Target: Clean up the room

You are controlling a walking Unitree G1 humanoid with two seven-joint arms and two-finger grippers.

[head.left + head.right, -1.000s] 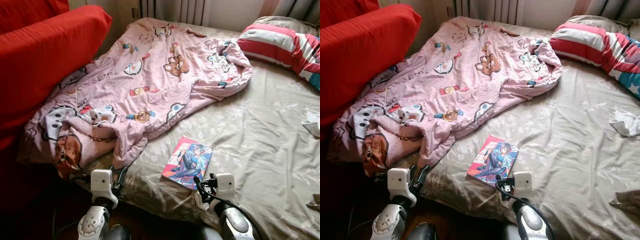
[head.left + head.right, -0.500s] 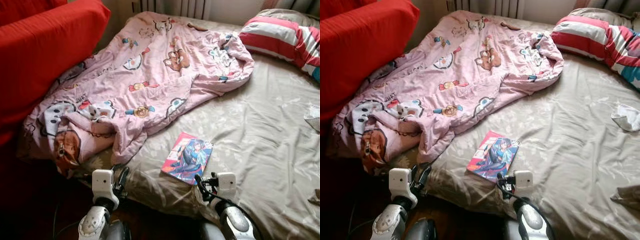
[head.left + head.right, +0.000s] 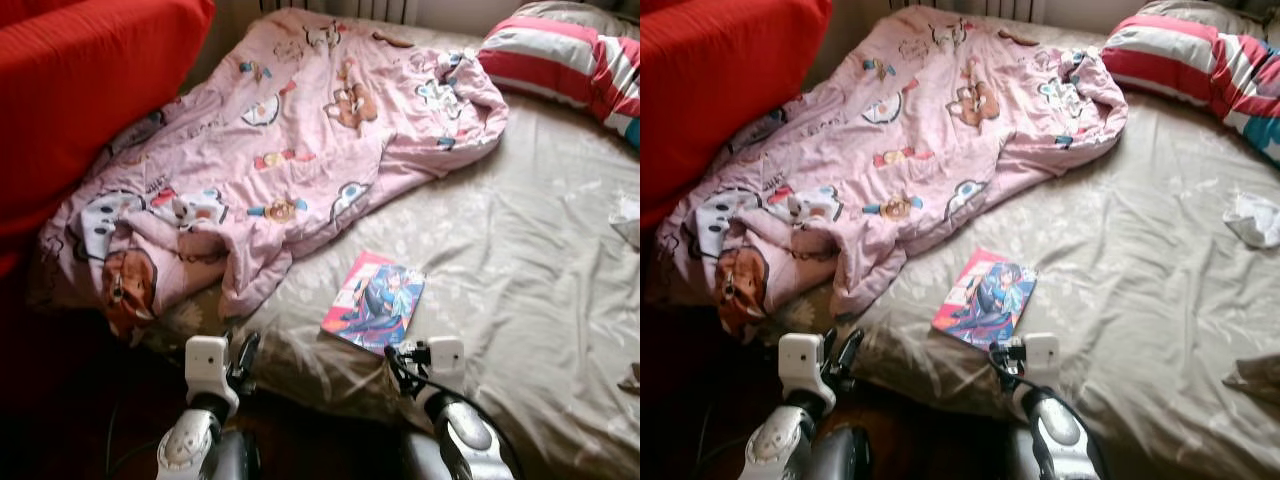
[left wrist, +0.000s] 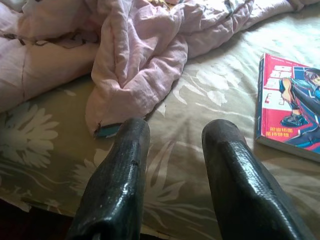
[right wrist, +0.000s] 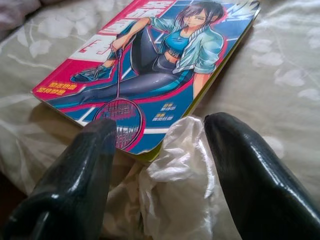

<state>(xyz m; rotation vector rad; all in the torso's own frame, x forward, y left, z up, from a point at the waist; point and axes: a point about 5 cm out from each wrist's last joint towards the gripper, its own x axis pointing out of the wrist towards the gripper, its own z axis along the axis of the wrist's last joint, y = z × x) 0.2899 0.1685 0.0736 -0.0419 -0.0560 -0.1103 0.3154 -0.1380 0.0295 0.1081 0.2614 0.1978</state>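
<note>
Manga-style pink-and-blue paperback book [image 3: 375, 312] lower centre on beige floral bedsheet [image 3: 520, 290]; right gripper [image 5: 157, 150] spread wide, crumpled clear plastic [image 5: 177, 165] between fingers; approach low, straddle near edge. Left gripper [image 4: 172, 150] parted, empty.

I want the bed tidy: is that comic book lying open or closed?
Closed. The comic book lies flat on the bed sheet, front cover up, its page edge showing as one shut stack in the right wrist view.

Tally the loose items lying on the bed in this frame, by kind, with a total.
Pink cartoon-print blanket: 1
Striped pillow: 1
Comic book: 1
White crumpled item at the bed's right side: 1
Clear plastic scrap between the right gripper's fingers, by the book: 1
Brownish scrap at the right edge, too cropped to identify: 1
Beige pillow behind the striped one: 1
Total: 7
</note>
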